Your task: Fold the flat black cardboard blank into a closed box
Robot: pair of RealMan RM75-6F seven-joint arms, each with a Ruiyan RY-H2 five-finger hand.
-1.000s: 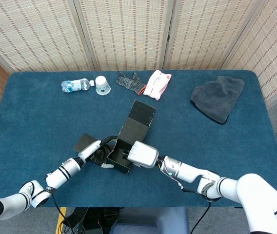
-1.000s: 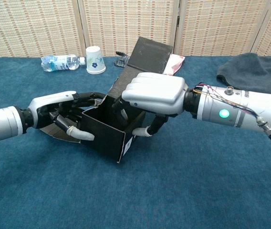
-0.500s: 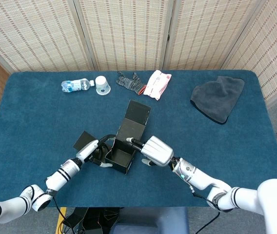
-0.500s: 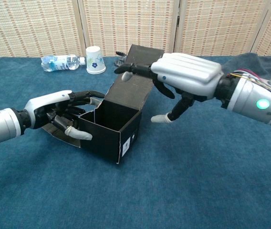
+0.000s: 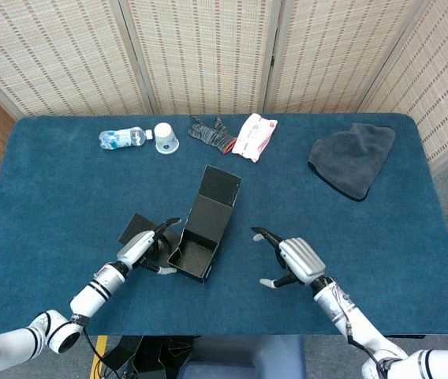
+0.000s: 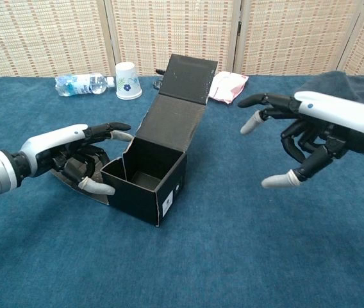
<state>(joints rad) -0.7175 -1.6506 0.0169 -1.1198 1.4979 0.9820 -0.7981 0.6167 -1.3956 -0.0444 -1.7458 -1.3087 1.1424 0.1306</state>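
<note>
Right robot hand (image 6: pixel 310 138) pulled clear of black box (image 6: pixel 148 183), fingers spread, empty, left robot hand (image 6: pixel 79 160) loosely curled beside box, holding nothing

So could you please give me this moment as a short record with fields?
box: black cardboard box, body formed and open on top, lid flap standing up at the back
left hand: left hand at the box's left side, fingers against a side flap
right hand: right hand raised clear of the box, fingers spread, holding nothing
far edge of table: water bottle, paper cup, glove, packet, dark cloth
</note>
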